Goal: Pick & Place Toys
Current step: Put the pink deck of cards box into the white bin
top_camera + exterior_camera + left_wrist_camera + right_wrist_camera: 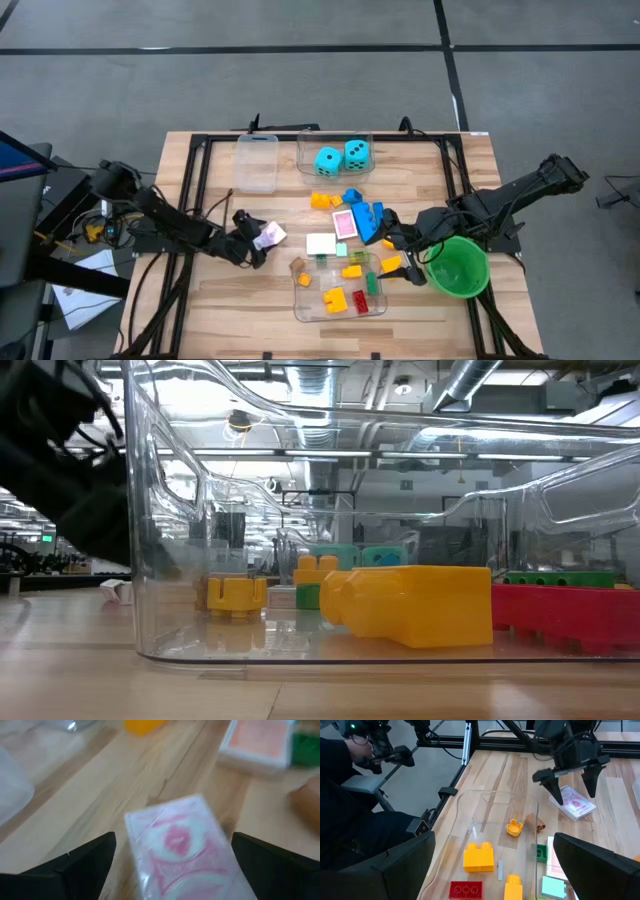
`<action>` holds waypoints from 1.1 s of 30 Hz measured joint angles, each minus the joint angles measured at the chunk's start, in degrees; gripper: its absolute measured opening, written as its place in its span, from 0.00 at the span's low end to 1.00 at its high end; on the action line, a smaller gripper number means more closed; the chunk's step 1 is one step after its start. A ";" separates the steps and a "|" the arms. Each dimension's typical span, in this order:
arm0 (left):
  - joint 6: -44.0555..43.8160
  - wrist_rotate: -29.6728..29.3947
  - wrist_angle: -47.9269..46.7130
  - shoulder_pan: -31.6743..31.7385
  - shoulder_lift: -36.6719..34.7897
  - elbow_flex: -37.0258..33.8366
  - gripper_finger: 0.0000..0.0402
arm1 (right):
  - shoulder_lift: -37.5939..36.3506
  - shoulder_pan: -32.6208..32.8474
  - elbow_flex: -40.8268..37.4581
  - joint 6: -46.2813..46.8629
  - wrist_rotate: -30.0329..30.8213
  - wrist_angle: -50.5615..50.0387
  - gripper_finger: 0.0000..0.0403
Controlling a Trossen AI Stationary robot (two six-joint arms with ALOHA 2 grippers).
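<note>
Left gripper (pixel 573 782) spread over blurred, seemingly pink-backed card (pixel 182 847).

Right gripper (pixel 492 870): own fingers (pixel 385 870) spread wide, nothing between them but the clear tub (pixel 485 845) ahead. In the tub: yellow two-stud brick (pixel 478 857) dead centre between the fingers, red flat brick (pixel 465 889) nearer, another yellow brick (pixel 512 887) beside it. Small orange-yellow round piece (pixel 514 827) farther in, brown piece (pixel 539 823) just beside it. Green brick (pixel 540 852) and mint card (pixel 554 886) lie toward the other finger. Far ahead, left gripper (pixel 573 782) hangs fingers apart over a pink-backed card pack (pixel 575 804) lying flat on the wooden table (pixel 510 770).
</note>
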 joint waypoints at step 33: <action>-3.78 1.57 6.86 0.15 5.00 -0.12 0.76 | 0.00 -0.01 0.00 0.01 0.00 -0.04 0.99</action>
